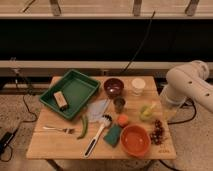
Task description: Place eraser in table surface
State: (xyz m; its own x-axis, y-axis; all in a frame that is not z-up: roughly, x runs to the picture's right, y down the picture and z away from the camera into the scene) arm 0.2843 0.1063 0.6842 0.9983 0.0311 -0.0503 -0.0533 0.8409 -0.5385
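Since just one camera view is on hand, everything below is placed relative to the green tray (79, 89).

The eraser (60, 99) lies flat inside the tray, in its left part near the front-left wall, and touches nothing else. It is not yet on the table surface (54, 144), so the task looks to be at its start.

Handling (my guess): a small stiff block, very light, not fragile, w/ a matte grippy skin, so it shouldn't slip. It sits low, so take it from above across the two long sides, approx at mid-length. Keep clear of the tray wall just beside it. A hard pinch isn't needed.

A free spot shows on the bare planks in front of the fork (57, 129). Right of the tray the surface is crowded: a dark bowl (113, 87), a white cup (138, 86), a brush (98, 135), a green sponge (113, 135) and an orange bowl (135, 140).

The robot arm (190, 82) hangs well apart from the tray, far to its right at the table's right edge. The gripper can't be made out. Whether it is released or clenched can't be told, and nothing shows it holding or touching anything. Reaching the eraser calls for a long move leftward over the clutter.
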